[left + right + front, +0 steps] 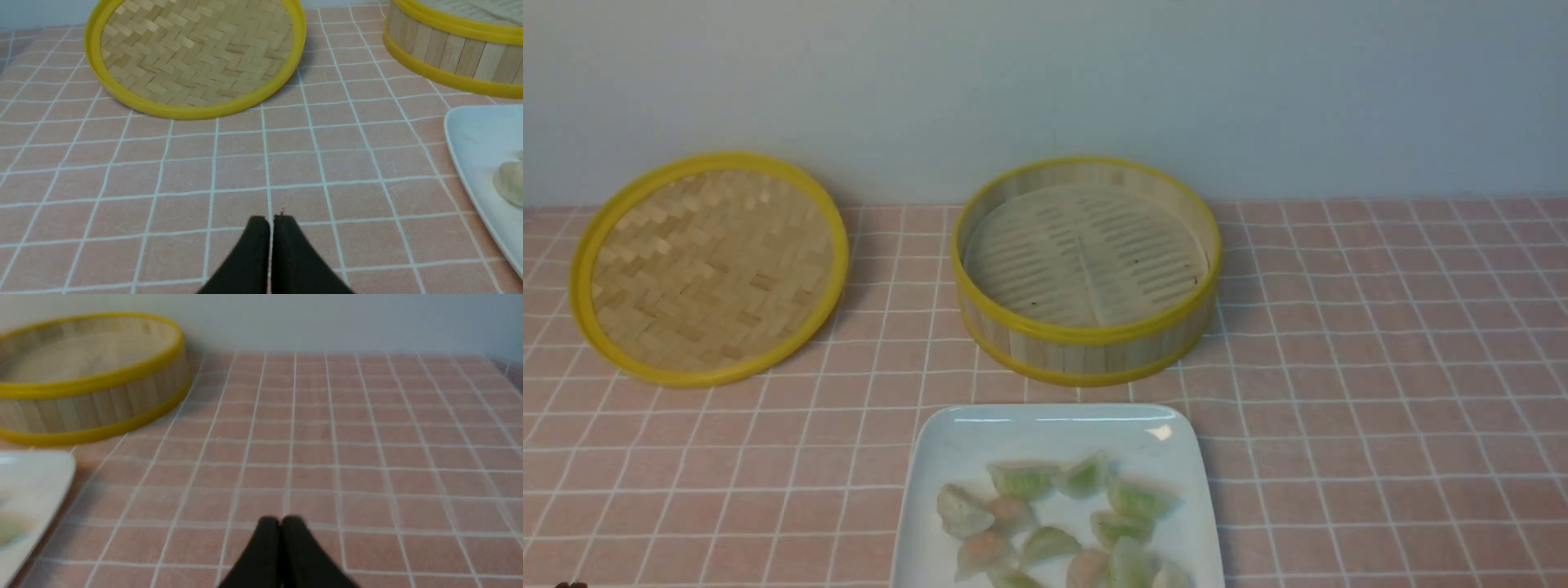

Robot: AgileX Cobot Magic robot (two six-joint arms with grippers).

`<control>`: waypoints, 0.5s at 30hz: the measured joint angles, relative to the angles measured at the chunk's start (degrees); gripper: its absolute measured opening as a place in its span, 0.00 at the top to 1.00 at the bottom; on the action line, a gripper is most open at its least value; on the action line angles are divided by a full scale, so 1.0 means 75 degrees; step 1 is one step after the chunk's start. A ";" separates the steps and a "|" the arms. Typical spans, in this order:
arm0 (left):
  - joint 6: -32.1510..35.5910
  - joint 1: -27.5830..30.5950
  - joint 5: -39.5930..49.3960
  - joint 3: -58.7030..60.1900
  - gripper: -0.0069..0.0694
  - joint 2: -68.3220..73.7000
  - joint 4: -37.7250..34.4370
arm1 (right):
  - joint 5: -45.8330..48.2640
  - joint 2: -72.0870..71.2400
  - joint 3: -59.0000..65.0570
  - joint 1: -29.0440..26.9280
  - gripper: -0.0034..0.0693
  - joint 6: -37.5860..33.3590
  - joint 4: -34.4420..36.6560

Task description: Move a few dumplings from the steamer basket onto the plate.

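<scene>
- Grippers first: left gripper (271, 222) had both black fingers pressed together, nothing between them, tips low over bare pink tiled tablecloth (229, 163).
- Right gripper (280, 522) likewise pressed together and empty, over open cloth on the right side of the scene.
- Neither gripper showed in the front view; both sat near the robot's own edge of the table.
- Plate (1045, 429) lay between the two grippers, ahead-right of the left one and ahead-left of the right one, apart from both. Its straight far rim ran left-right; its near part was cut off by the frame edge.
- Dumplings (1054, 523) were piled on the plate in a loose cluster, roughly ten, several touching. Most looked green-tinted, a few pinkish; one paler piece (960, 510) lay at the cluster's left. Crescent axes pointed in mixed directions; blur prevented reading each one.
- In the left wrist view, one pale dumpling (508, 181) sat close to the plate's rim on the side toward the left gripper.
- Steamer basket (1086, 335) stood upright just beyond the plate's far rim, a narrow strip of cloth between them. Slatted floor was bare, slats running left-right.
- Woven lid (711, 265) was left of the basket, tilted, far edge raised.
- Open cloth was widest to the right of basket and plate; wall closed off the far edge.
</scene>
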 joint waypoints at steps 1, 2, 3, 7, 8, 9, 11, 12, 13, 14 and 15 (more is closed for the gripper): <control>0.0000 0.0000 0.0000 0.0000 0.92 0.0000 0.0000 | -0.0016 0.0000 0.0004 -0.0045 0.97 0.0007 0.0000; 0.0000 0.0000 0.0000 0.0000 0.92 0.0000 0.0000 | -0.0016 0.0000 0.0004 -0.0071 0.97 0.0007 0.0000; 0.0000 0.0000 0.0000 0.0000 0.92 0.0000 0.0000 | -0.0016 0.0000 0.0004 -0.0079 0.97 0.0007 0.0000; 0.0000 0.0000 0.0000 0.0000 0.92 0.0000 0.0000 | -0.0017 0.0000 0.0004 -0.0094 0.97 0.0007 0.0000; 0.0000 0.0000 0.0000 0.0000 0.92 0.0000 0.0000 | -0.0017 0.0000 0.0004 -0.0094 0.97 0.0007 0.0000; 0.0000 0.0000 0.0000 0.0000 0.92 0.0000 0.0000 | -0.0017 0.0000 0.0004 -0.0094 0.97 0.0007 0.0000; 0.0000 0.0000 0.0000 0.0000 0.92 0.0000 0.0000 | -0.0024 0.0000 0.0004 -0.0094 0.97 0.0007 0.0000; 0.0000 0.0000 0.0000 0.0000 0.92 0.0000 0.0000 | -0.0024 0.0000 0.0004 -0.0094 0.97 0.0007 0.0000; 0.0000 0.0000 0.0000 0.0000 0.92 0.0000 0.0000 | -0.0024 0.0000 0.0004 -0.0094 0.97 0.0007 0.0000; 0.0000 0.0000 0.0000 0.0000 0.92 0.0000 0.0000 | -0.0024 0.0000 0.0004 -0.0094 0.97 0.0007 0.0000; 0.0000 0.0000 0.0000 0.0000 0.92 0.0000 0.0000 | -0.0024 0.0000 0.0004 -0.0094 0.97 0.0007 0.0000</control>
